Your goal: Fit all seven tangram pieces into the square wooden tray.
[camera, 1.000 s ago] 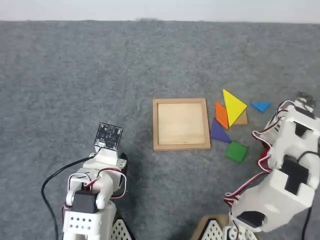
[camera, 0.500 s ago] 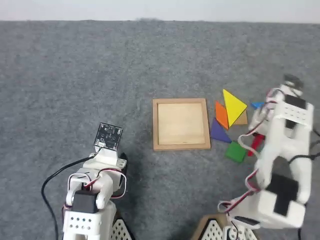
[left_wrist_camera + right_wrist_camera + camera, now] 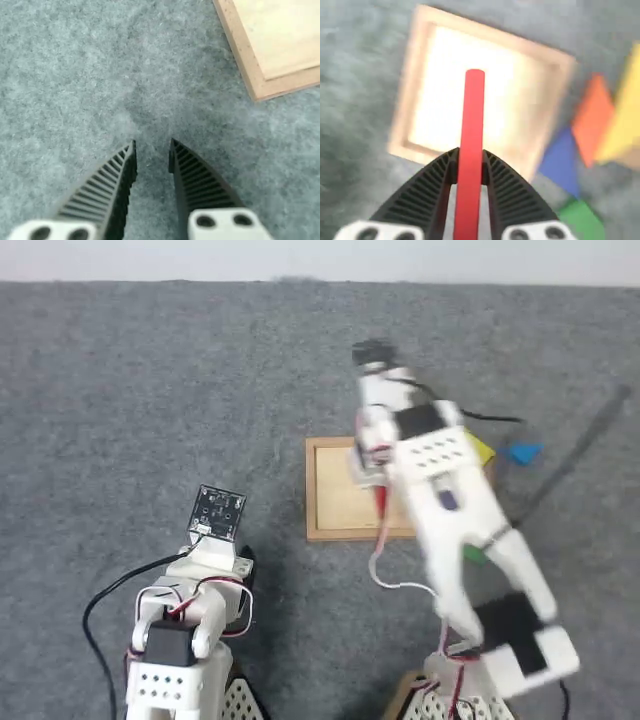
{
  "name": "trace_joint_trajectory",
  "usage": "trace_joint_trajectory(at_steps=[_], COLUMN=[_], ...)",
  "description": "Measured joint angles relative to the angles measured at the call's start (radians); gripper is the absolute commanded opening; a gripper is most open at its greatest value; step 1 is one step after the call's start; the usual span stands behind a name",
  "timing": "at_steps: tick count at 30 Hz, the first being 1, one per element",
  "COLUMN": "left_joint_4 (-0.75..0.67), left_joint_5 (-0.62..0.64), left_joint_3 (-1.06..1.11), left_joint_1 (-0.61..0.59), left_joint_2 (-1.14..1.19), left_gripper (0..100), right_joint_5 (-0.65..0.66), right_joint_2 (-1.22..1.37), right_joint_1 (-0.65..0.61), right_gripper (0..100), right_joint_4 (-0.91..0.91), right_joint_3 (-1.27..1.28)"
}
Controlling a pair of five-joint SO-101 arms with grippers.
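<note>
Red piece [image 3: 474,110] pinched edge-on in right gripper [image 3: 470,151], hanging over tray [image 3: 402,117], likely for lowering inside; orange piece [image 3: 592,114] lies beside tray; left gripper [image 3: 152,142] slightly parted, empty, parked over carpet [image 3: 75,75].

Tray [image 3: 312,490]: pale bare wood, smooth, matt. Table cover [image 3: 150,370]: grey felt-like cloth, fuzzy, rough nap. My left gripper [image 3: 152,145] and right gripper [image 3: 471,152]: black plastic, matt, ribbed inner faces. Red piece [image 3: 474,100] in my right one: smooth, even coat, slight sheen. Blue piece [image 3: 562,160], orange piece [image 3: 592,112]: flat solid colour, smooth. My right arm shell [image 3: 450,480]: white plastic, smooth.
</note>
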Motion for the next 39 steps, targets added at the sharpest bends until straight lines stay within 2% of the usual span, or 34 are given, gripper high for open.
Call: trace_joint_trajectory(at_steps=[5, 9, 14, 17, 23, 32, 39], left_joint_4=[0.000, 0.000, 0.000, 0.000, 0.000, 0.000, 0.000], left_joint_5=[0.000, 0.000, 0.000, 0.000, 0.000, 0.000, 0.000], left_joint_3=[0.000, 0.000, 0.000, 0.000, 0.000, 0.000, 0.000], left_joint_1=[0.000, 0.000, 0.000, 0.000, 0.000, 0.000, 0.000], left_joint_2=[0.000, 0.000, 0.000, 0.000, 0.000, 0.000, 0.000], left_gripper=[10, 10, 10, 10, 10, 10, 10], right_joint_5=[-0.110, -0.218, -0.307, -0.324, -0.328, -0.328, -0.315], right_joint_2=[0.224, 0.385, 0.460, 0.488, 0.526, 0.528, 0.522], right_joint_1=[-0.095, -0.097, -0.098, -0.098, -0.101, -0.170, -0.101], right_gripper=[0.6, 0.6, 0.9, 1.7, 13.5, 13.0, 13.0], right_joint_4=[-0.049, -0.052, -0.052, -0.078, -0.084, -0.084, -0.012], right_joint_3=[-0.143, -0.236, -0.319, -0.330, -0.330, -0.330, -0.405])
